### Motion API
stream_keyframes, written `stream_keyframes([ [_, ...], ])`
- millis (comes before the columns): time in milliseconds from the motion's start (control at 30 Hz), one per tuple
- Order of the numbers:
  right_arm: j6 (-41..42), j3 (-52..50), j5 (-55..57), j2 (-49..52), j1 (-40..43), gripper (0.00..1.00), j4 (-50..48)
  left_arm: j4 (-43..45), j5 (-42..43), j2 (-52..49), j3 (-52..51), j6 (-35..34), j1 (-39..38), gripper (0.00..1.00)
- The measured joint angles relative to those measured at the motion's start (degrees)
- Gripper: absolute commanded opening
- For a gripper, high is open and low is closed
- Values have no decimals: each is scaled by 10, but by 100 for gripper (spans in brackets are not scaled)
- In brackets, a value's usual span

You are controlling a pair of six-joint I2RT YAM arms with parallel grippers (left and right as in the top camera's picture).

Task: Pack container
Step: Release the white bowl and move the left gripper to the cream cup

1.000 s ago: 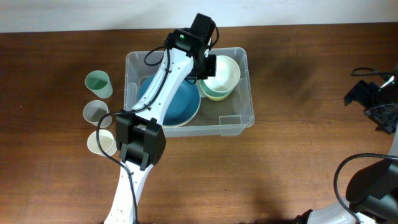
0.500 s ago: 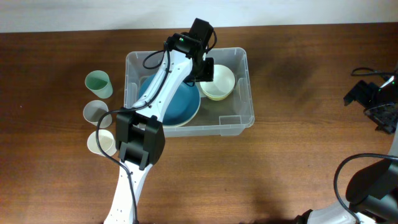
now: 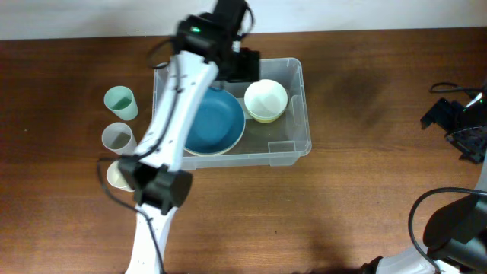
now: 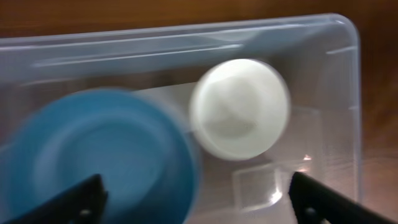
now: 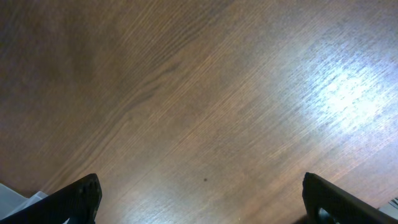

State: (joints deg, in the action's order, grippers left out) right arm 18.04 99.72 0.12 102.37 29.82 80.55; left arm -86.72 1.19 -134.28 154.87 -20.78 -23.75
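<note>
The container (image 3: 305,114) is a large clear bin in the middle of the table. Inside it lie a blue plate (image 3: 217,122) on the left and a cream bowl (image 3: 265,99) on the right, nested in a pale green bowl. My left gripper (image 3: 240,64) hovers over the bin's back edge, open and holding nothing. The left wrist view looks down on the cream bowl (image 4: 239,109), the blue plate (image 4: 106,155) and the container's wall (image 4: 349,93), with the left gripper (image 4: 199,205) wide apart. My right gripper (image 3: 456,125) stays at the far right, and the right gripper (image 5: 208,205) is open over bare wood.
Three cups stand left of the bin: a green cup (image 3: 120,101), a grey cup (image 3: 117,137) and a cream cup (image 3: 118,173) partly hidden by my left arm. A moulded rectangle (image 3: 281,146) marks the bin's floor at front right.
My left gripper opened and let go of the cream bowl, which now rests in the green bowl. The gripper then rose and drew back to the left. The right arm stayed still.
</note>
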Motion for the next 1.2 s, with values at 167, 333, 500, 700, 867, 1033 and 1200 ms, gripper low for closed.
stream_keyframes([
  [167, 0, 0, 0, 0, 0, 99, 0, -89, -61, 91, 17, -13, 104, 99],
  [333, 0, 0, 0, 0, 0, 99, 0, -98, -8, 116, 17, -12, 240, 100],
  [500, 0, 0, 0, 0, 0, 99, 0, -97, 46, 117, 6, 7, 293, 99],
  [700, 0, 0, 0, 0, 0, 99, 0, -98, 42, 183, -124, 17, 331, 100],
  [867, 0, 0, 0, 0, 0, 99, 0, -80, 17, 340, -269, 10, 384, 100],
  [1033, 0, 0, 0, 0, 0, 99, 0, -34, 11, 479, -392, 1, 403, 100],
  [1200, 0, 0, 0, 0, 0, 99, 0, 47, 9, 541, -553, -21, 403, 100],
])
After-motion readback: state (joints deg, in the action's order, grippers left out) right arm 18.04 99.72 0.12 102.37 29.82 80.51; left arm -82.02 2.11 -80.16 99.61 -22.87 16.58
